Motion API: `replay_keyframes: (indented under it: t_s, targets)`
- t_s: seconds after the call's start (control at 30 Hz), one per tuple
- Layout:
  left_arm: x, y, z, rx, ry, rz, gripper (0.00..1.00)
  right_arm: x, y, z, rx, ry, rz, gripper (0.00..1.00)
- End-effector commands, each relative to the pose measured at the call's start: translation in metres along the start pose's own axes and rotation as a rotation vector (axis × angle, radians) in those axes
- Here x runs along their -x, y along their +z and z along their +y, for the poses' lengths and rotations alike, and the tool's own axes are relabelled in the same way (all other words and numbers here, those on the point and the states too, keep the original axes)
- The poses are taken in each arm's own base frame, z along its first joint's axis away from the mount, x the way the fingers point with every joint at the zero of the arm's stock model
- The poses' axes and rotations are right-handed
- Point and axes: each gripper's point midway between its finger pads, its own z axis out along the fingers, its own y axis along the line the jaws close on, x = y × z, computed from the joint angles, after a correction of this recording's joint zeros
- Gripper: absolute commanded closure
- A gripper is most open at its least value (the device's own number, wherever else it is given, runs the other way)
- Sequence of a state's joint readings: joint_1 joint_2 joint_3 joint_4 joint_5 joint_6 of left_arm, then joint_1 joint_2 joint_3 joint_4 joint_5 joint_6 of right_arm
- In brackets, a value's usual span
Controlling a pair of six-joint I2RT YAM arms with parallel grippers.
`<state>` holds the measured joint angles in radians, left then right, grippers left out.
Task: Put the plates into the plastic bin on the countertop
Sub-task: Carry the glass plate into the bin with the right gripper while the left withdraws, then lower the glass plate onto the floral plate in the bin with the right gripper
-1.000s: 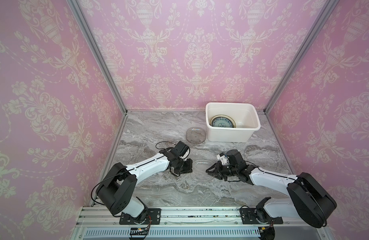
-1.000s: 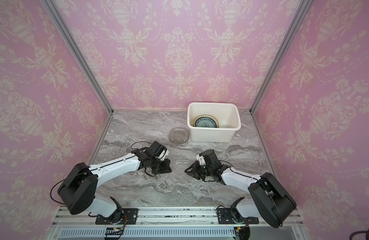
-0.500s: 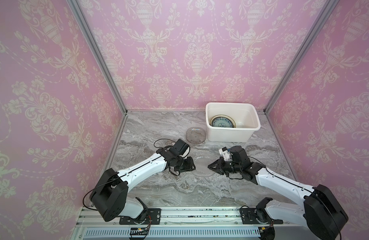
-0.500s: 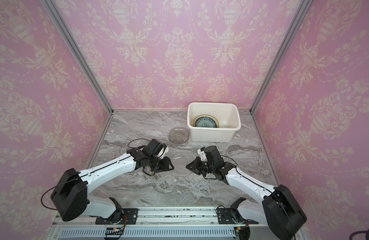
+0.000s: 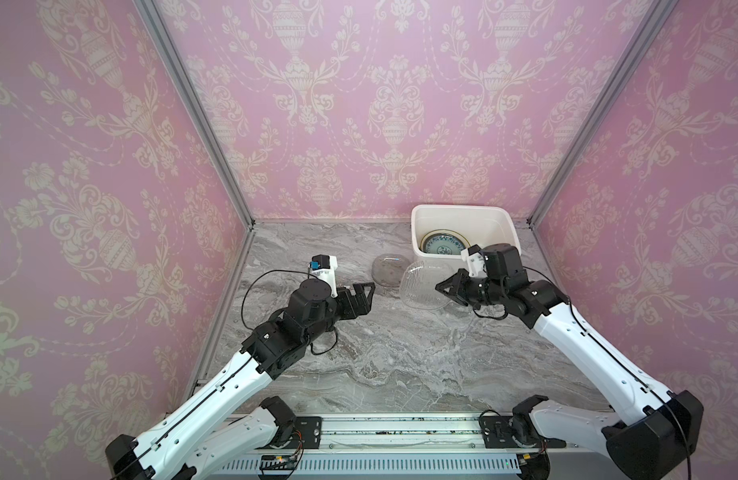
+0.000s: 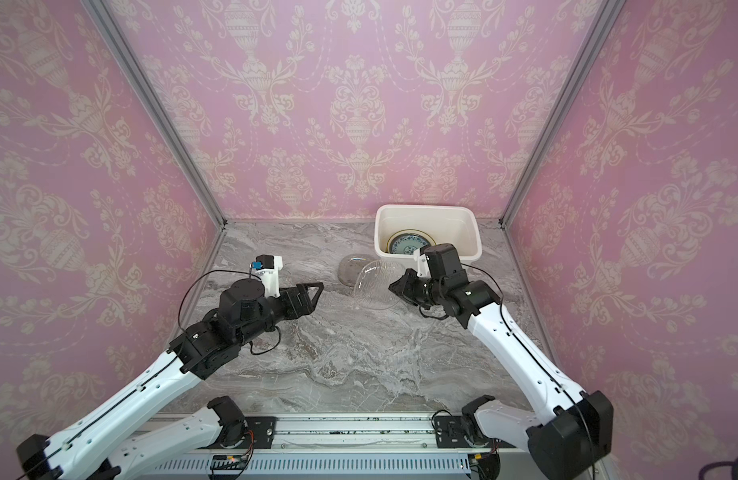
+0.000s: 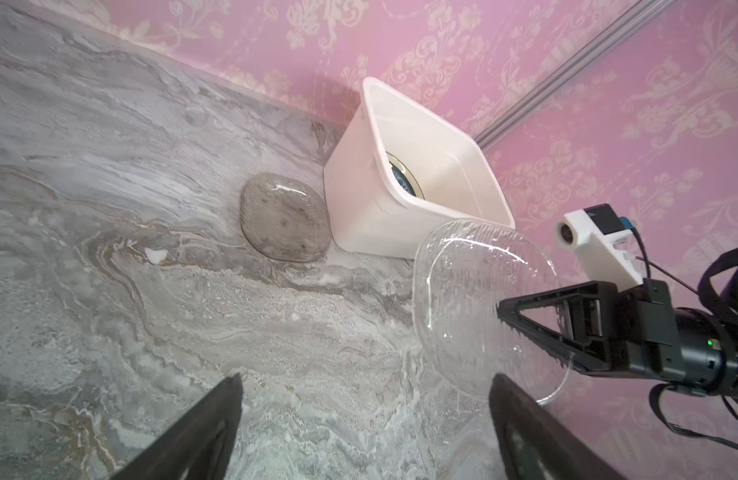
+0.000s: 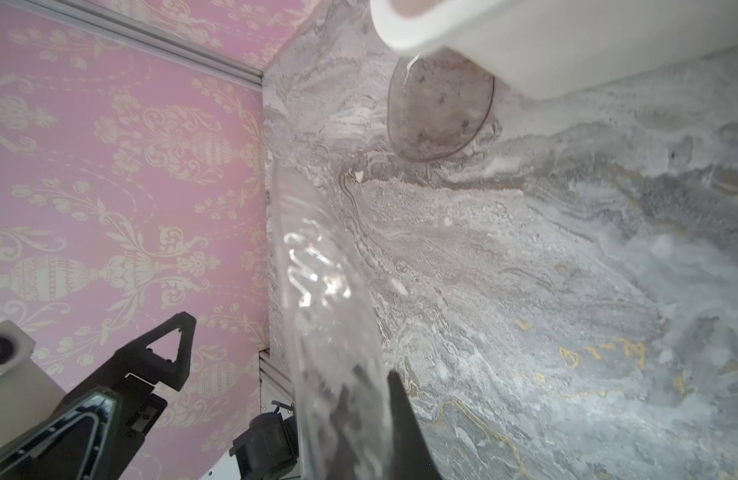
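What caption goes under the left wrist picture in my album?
The right pincer holds a clear glass plate tilted near the plastic bin; another glass plate lies flat beside that bin.

Bin [image 5: 462, 222]: we see white.
Plate inside [image 5: 444, 246]: teal-patterned, gold rim.
Ribbed plate [image 5: 421, 289]: clear glass.
Countertop [image 5: 400, 353]: grey marble.
Walls [image 5: 400, 104]: pink, cream damask.

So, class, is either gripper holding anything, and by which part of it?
The right gripper pinches the clear glass plate by its rim, on the side nearest that arm. The left gripper is open, holding nothing.
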<state>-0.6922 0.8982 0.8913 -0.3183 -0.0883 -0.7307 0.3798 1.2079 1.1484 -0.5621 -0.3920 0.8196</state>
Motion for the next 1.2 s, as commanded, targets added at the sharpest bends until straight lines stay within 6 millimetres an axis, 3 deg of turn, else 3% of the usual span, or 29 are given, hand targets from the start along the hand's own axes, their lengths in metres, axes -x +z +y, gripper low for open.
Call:
replay_keyframes:
  t_s: [0.0, 0.27, 0.43, 0.6, 0.8, 1.03, 1.17]
  targets:
    - [0.015, 0.013, 0.02, 0.124, 0.102, -0.062, 0.04, 0.03, -0.013, 0.004, -0.063, -0.069, -0.017, 0.98]
    - [0.0, 0.038, 0.032, 0.162, 0.169, 0.019, 0.02, 0.125, -0.008, 0.019, -0.043, -0.091, -0.015, 0.98]
    - [-0.005, 0.048, 0.039, 0.183, 0.258, 0.081, 0.02, 0.168, 0.01, 0.0, -0.077, -0.094, 0.029, 0.98]
    - [0.005, 0.056, 0.047, 0.215, 0.36, 0.126, 0.01, 0.203, 0.031, -0.033, -0.09, -0.046, 0.008, 0.99]
    - [0.01, 0.069, 0.06, 0.214, 0.3, 0.154, 0.01, 0.222, 0.062, -0.069, -0.109, -0.004, 0.005, 1.0]
    - [0.001, 0.078, 0.063, 0.205, 0.262, 0.19, 0.01, 0.22, 0.096, -0.109, -0.163, 0.02, 0.054, 1.0]
    - [-0.001, 0.085, 0.065, 0.211, 0.264, 0.202, 0.01, 0.223, 0.106, -0.123, -0.186, 0.027, 0.054, 1.0]
